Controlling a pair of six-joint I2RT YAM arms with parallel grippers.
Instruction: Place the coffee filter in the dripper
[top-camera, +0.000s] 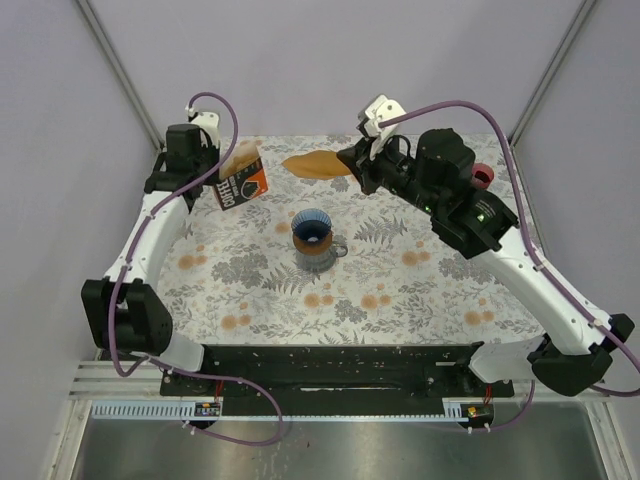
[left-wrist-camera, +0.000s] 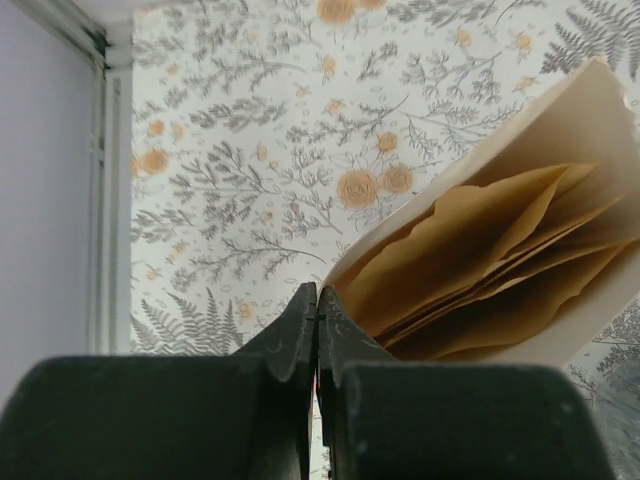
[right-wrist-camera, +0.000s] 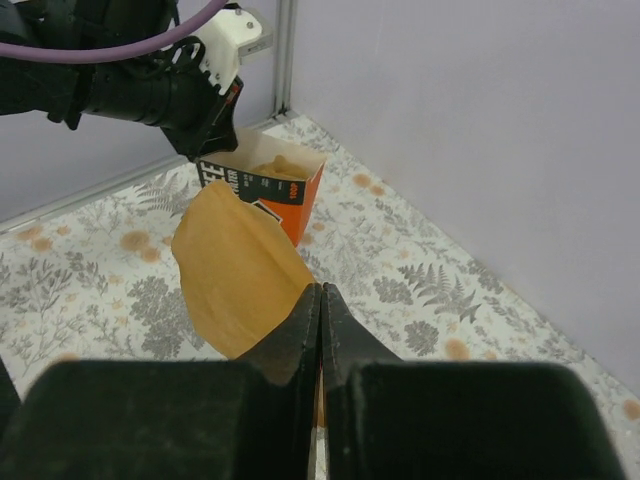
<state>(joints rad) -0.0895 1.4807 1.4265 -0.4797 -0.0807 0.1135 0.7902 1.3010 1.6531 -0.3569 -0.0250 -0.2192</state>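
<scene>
**One filter lifted out, held behind the dripper, not yet placed**

On the left, I have the left gripper (top-camera: 222, 158) pinched shut on the top edge of the filter box (top-camera: 241, 182). The box leans at a tilt over the floral table (top-camera: 400, 300), with spare filters (left-wrist-camera: 480, 260) showing inside.

In the middle, the blue dripper (top-camera: 313, 230) sits on a cup (top-camera: 335, 250), with neither arm touching it.

Behind it and slightly right, the right gripper (top-camera: 352, 166) has its fingers clamped on one edge of a single coffee filter (top-camera: 315, 163). The filter sticks out flat towards the box, well apart from the dripper.

My worries:
- The paper looks limp and is held by one edge only, so it could slide out of the pinch on the way over.
- Arriving flat, it may bridge the rim instead of seating.
- A low approach could knock the dripper off its cup.
</scene>
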